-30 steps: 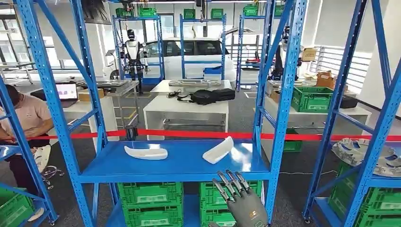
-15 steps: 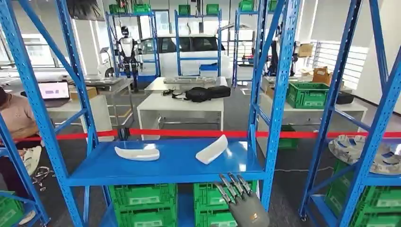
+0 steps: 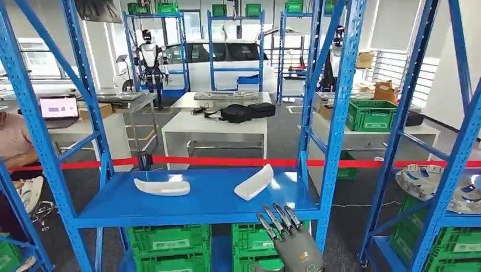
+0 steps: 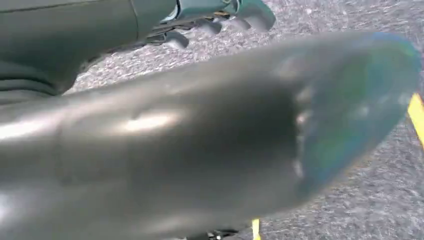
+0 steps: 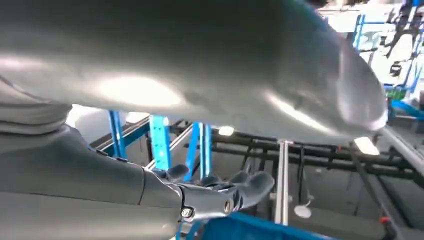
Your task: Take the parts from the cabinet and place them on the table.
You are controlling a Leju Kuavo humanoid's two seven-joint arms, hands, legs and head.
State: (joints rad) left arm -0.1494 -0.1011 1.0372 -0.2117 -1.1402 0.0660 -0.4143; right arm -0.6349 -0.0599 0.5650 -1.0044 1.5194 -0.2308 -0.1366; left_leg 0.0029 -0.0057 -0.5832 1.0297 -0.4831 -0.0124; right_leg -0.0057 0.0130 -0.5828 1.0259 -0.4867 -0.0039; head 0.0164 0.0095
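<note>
**Item 1.** Long white moulded plastic part, curved like a shallow wedge (image 3: 254,181). Lies on the blue metal cabinet shelf (image 3: 204,205), just ahead of the right hand (image 3: 289,241) and slightly to its left, tilted with the far end pointing up and away. Judged light, stiff and thin-shelled; the glossy surface will probably be slippery. Best hold, by estimate: across the narrow width near the middle, thumb under one long edge, so that it does not pivot. The tapered ends look like poor places to grip.

**Item 2.** Long white flattened plastic part with rounded ends (image 3: 161,186). Lies flat on the same shelf, well to the left of the right hand and farther off than item 1. Likely the same handling: light, rigid, smooth. Its low profile leaves little edge to get fingers under, so a pinch across the raised middle seems safer.

**Right hand.** Raised below the shelf's front edge, back of the hand toward the camera, fingers apart and extended upward, holding nothing; touching neither part.

**Left hand** (image 4: 220,15). Seen from its wrist camera above speckled grey floor; fingers look loosely curled; whether apart or together cannot be told. Nothing seen in it.
</note>
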